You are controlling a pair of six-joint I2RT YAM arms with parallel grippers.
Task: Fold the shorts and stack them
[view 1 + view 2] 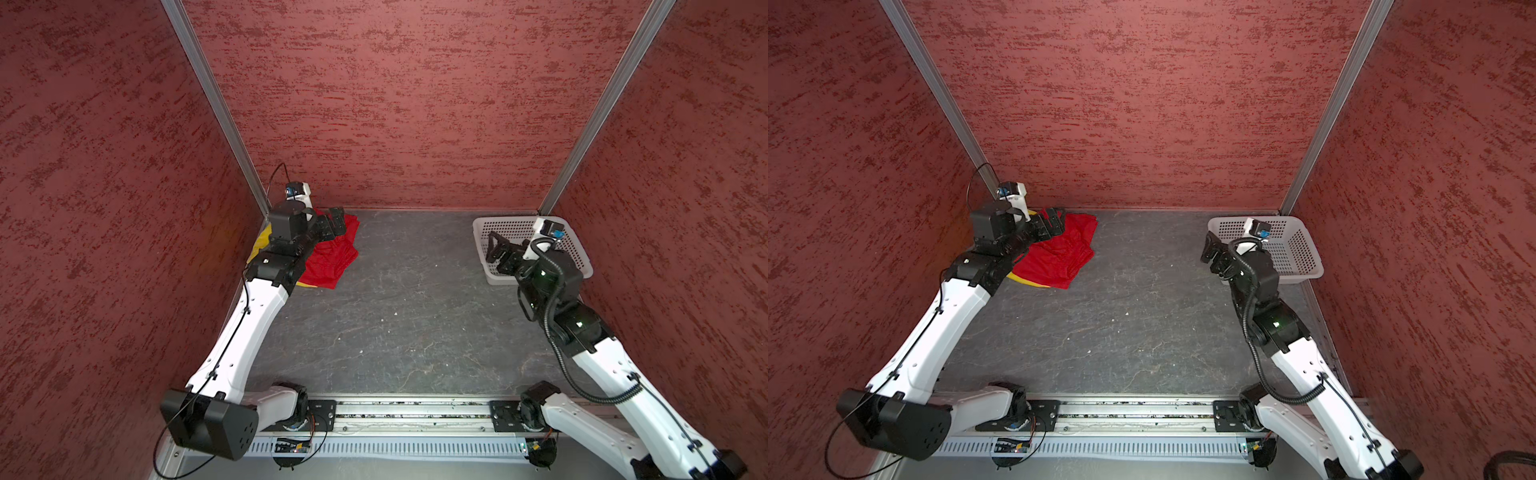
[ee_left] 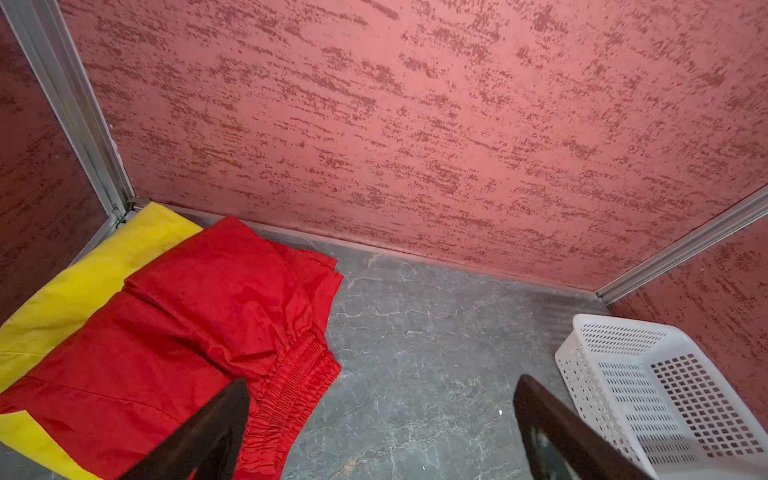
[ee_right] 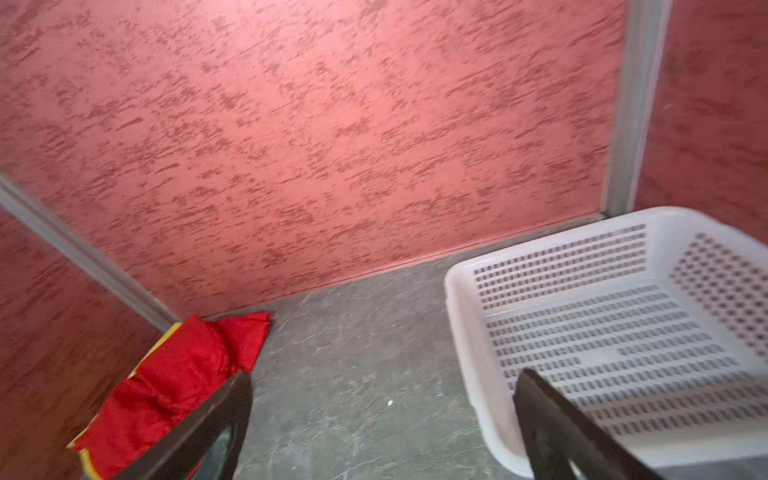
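Shorts of thin, shiny red fabric (image 1: 334,255) lie folded on a bright yellow pair (image 1: 257,246) in the far left corner of the dark grey, pale-veined desk (image 1: 395,316). In both top views only yellow slivers show along the stack's left and near edges. The left jaws hang over the far part of the red shorts. They do not touch the cloth. The right jaws stand raised by the left wall of a white perforated plastic basket (image 1: 584,266) in the far right corner, well apart from the stack.

In the left wrist view the left jaws stand wide apart and hold nothing. The red shorts' gathered waistband (image 2: 291,374) lies just beside one of them.

In the right wrist view the right jaws are equally wide and empty, spanning bare desk and the basket's rim.

Judged from this, folding and stacking look done, though the red pair sits askew. A low pull-back could snag the slippery cloth and drag the fold open, or slide red off yellow. The right arm could nudge the light basket.

Mottled red walls (image 1: 1142,104) with aluminium corner posts (image 1: 934,83) enclose the desk on three sides.
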